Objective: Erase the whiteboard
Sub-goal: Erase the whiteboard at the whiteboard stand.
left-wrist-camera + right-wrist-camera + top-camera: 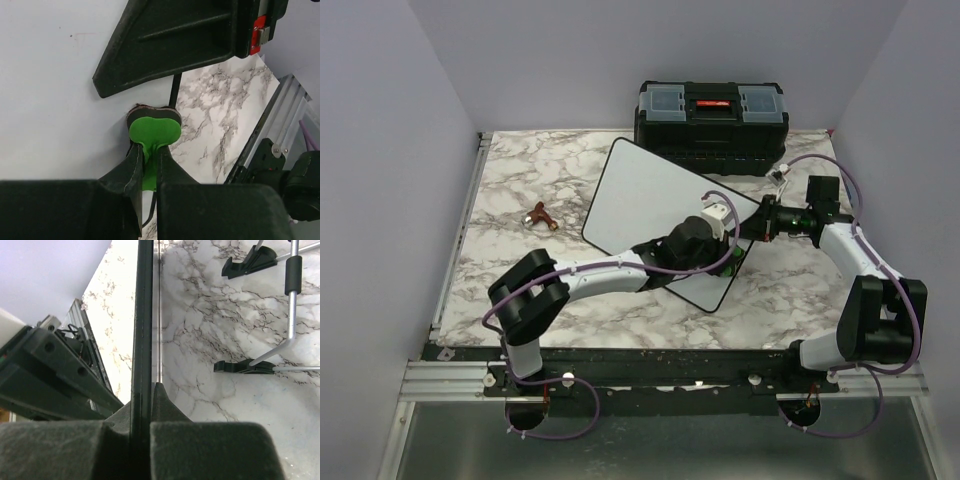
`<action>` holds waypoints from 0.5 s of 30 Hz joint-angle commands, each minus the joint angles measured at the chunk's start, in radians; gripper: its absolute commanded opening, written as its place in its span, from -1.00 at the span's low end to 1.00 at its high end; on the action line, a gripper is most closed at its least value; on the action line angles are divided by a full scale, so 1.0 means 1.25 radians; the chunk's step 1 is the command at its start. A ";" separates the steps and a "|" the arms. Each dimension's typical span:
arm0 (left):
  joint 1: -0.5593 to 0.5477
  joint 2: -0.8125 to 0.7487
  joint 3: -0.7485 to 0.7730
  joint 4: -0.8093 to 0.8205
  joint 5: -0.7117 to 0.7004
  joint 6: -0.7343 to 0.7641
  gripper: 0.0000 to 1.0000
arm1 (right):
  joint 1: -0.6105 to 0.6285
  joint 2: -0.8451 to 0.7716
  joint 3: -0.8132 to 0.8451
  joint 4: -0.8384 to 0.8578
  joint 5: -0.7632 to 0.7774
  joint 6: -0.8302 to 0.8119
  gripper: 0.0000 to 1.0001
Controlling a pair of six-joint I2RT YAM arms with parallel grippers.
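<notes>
On white black-framed whiteboard [640,190], green felt eraser [154,131] clamped in left jaws, frame [141,340] in right jaws; slip risk under pressure.

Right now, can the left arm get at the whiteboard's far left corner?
Probably yes: the left pincer holds the green eraser against the whiteboard, the surface toward that corner looks bare, and the right pincer grips the board's edge, clear of the path.

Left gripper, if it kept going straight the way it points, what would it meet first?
Most likely the whiteboard: the green eraser in the left gripper seems to touch its white face. Depth is unclear; the black toolbox lies beyond.
</notes>
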 commanded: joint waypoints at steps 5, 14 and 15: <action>0.218 -0.037 -0.081 -0.021 -0.012 -0.026 -1.00 | 0.008 -0.031 0.015 -0.014 -0.119 -0.003 -0.99; 0.417 -0.042 -0.064 -0.103 0.017 0.054 -1.00 | 0.008 -0.048 0.019 -0.025 -0.113 -0.017 -0.99; 0.417 -0.041 -0.060 -0.104 0.023 0.055 -1.00 | 0.008 -0.048 0.021 -0.030 -0.111 -0.023 -0.99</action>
